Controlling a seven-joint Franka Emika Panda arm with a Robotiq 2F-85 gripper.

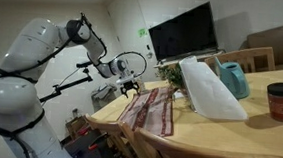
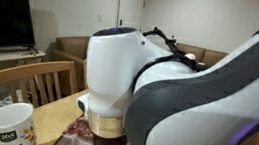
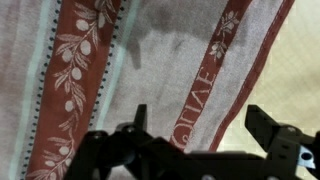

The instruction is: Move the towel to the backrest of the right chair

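The towel (image 1: 149,110), dark red and tan striped, lies flat on the wooden table (image 1: 258,132) near its corner. It fills the wrist view (image 3: 150,60), showing olive-branch print and red bands. My gripper (image 1: 129,85) hovers just above the towel's far end. In the wrist view my gripper (image 3: 200,128) is open, its fingers spread over the towel's red edge band, with nothing between them. A light-brown chair with a wide curved top rail (image 1: 192,151) stands at the table's near side. In an exterior view the arm hides most of the scene.
A stiff white bag (image 1: 209,89), a teal pitcher (image 1: 234,77) and a red jar (image 1: 280,101) stand on the table beside the towel. A TV (image 1: 183,32) is behind. A slatted wooden chair (image 2: 28,77) and a white tub (image 2: 7,125) show near the table.
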